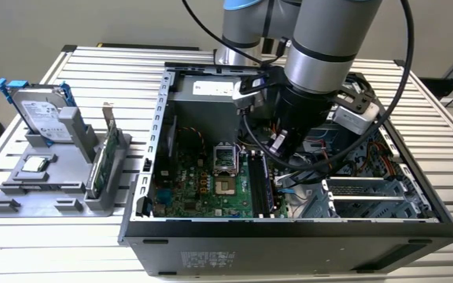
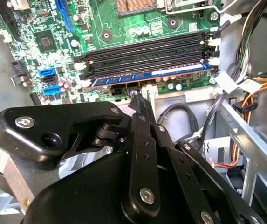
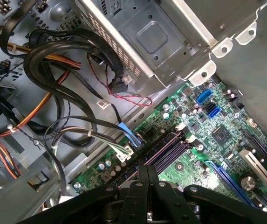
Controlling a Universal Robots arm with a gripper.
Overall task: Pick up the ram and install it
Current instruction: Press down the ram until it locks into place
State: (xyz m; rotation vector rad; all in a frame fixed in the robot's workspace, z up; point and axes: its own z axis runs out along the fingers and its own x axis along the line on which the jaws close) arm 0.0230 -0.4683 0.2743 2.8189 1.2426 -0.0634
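Note:
The ram [image 2: 170,72] is a long blue stick lying along the outermost of the black memory slots [image 2: 147,51] on the green motherboard [image 2: 138,28]. White latches [image 2: 213,60] sit at the slot ends. In the second wrist view my gripper [image 2: 135,93] has its two black fingers pressed together, with the tip right at the ram's long edge near its middle. Nothing shows between the fingers. In the first wrist view my gripper [image 3: 147,171] stands shut over the slots. In the exterior view the arm reaches down into the open computer case [image 1: 156,135], with the gripper [image 1: 283,160] low over the board.
Bundles of black, orange and red cables [image 3: 54,70] and a metal drive cage [image 3: 161,32] crowd one side of the slots. Outside the case, on the exterior view's left, a grey holder [image 1: 22,200] carries a hard drive [image 1: 42,112] and a green card [image 1: 110,150].

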